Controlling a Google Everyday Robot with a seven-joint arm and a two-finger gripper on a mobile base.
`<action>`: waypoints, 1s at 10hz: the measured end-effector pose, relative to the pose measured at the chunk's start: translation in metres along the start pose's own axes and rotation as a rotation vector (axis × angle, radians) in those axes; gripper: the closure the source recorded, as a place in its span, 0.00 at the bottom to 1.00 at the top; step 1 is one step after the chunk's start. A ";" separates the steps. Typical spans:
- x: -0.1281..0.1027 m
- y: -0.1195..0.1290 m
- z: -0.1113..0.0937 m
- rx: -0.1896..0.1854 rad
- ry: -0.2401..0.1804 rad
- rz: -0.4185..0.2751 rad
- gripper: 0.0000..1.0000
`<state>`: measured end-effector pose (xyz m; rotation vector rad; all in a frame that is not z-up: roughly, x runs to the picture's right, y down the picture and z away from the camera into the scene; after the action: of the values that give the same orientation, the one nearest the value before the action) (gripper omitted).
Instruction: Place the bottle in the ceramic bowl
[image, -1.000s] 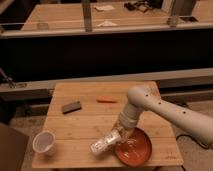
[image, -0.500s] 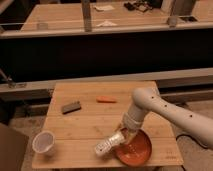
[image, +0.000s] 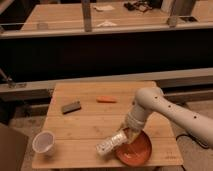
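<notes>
1. Bench (image: 90, 125): wooden top, carries everything below. Arm enters from the right side and bends down toward the front right corner.
2. Bowl (image: 137, 150): orange-red ceramic, at the front right corner, close to the front edge. Its left rim lies under the bottle's held end.
3. Bottle (image: 112, 143): clear plastic, tilted, long axis running from lower left up to the right. Free end hangs left of the bowl, over bare bench; upper end sits at the bowl's rim.
4. Tool (image: 129, 133): clamped on the bottle's upper end, just above the bowl's left rim. Judgement: bottle lies left of the bowl centre, so the carry must go right before release, or the free end lands outside.
5. Cup (image: 43, 142): white, front left corner, well apart.
6. Dark block (image: 72, 107): left of centre, clear of the path.
7. Orange stick (image: 106, 99): near the back edge, clear.
</notes>
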<state>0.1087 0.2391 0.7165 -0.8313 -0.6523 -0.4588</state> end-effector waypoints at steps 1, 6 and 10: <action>0.002 0.001 -0.001 0.002 0.000 0.002 1.00; 0.005 0.005 -0.004 0.003 -0.003 0.009 0.95; 0.010 0.009 -0.004 0.005 -0.005 0.017 0.90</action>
<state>0.1223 0.2397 0.7165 -0.8327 -0.6505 -0.4392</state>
